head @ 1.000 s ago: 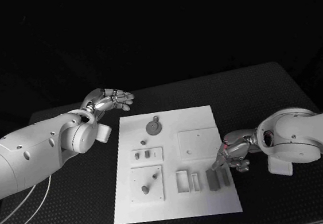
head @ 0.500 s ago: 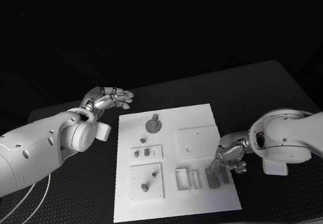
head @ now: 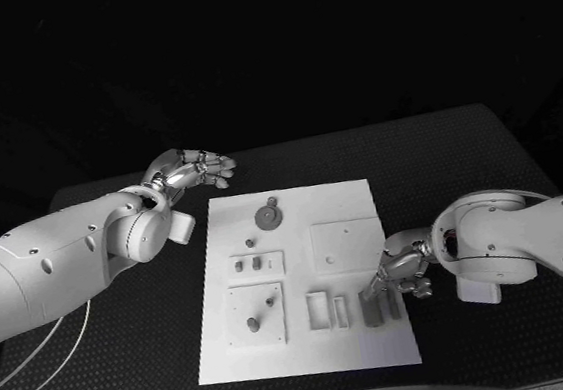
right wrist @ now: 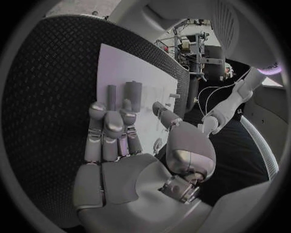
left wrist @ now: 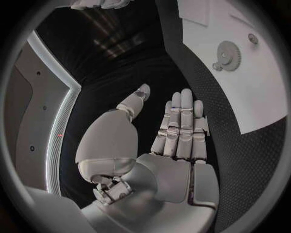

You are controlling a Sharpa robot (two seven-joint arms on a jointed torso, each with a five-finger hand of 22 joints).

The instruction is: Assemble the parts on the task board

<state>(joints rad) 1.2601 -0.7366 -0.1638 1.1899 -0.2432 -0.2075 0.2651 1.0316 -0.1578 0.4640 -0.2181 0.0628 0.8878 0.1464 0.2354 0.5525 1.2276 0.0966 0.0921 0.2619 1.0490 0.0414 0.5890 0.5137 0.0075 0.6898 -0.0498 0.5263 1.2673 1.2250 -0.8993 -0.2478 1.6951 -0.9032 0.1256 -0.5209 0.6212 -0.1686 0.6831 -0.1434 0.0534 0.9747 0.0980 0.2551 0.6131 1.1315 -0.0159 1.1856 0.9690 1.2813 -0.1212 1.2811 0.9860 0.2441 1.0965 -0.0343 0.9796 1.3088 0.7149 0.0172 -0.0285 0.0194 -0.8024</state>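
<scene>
On the black table [head: 137, 381] the white board [head: 334, 201] lies in the middle, its long sides running from my near edge toward the far edge. Off the board's far left corner my left hand [head: 194, 172] hangs over the bare table, released, fingers straight and side by side, holding nothing; my left wrist view shows that palm [left wrist: 176, 145] flat above the dark mat, with the board's corner just beside it. At the board's near right edge my right hand [head: 406, 270] sits low, fingers extended toward the board and spread a little, grasping nothing that I can see; whether the fingertips touch the board I cannot tell. Near the far edge of the board lies the round gear [head: 269, 218], flat. Just beyond my right fingers two upright bars [right wrist: 126, 94] stand side by side near the board's right edge. Toward the near left corner a raised square holds two pegs, and two more small pegs [head: 245, 264] stand in the plate above it, left of centre.
</scene>
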